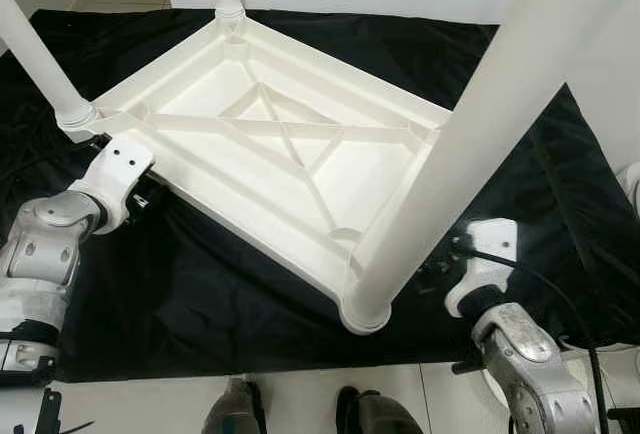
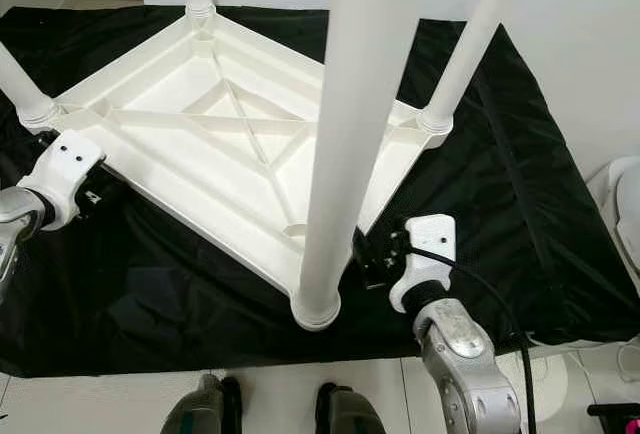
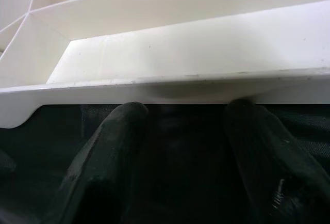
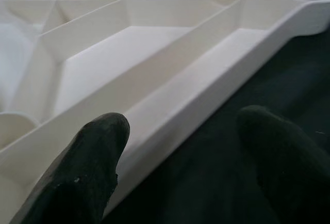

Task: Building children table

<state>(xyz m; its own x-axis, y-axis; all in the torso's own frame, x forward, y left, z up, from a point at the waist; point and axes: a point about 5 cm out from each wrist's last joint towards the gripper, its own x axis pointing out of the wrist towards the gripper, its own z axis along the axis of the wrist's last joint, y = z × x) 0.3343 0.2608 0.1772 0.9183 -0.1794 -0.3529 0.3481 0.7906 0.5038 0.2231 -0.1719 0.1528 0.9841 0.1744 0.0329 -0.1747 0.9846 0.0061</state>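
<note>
Upturned white table on black cloth, legs cropped, jaws spread.

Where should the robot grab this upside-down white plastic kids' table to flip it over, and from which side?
Probably by the raised outer rim of the white plastic table top, at two adjacent edges near the leg sockets. The rim is a thin upright wall that two fingers can straddle, unlike the thick round legs. The left gripper and right gripper are both open at such edges, above the black cloth.
</note>
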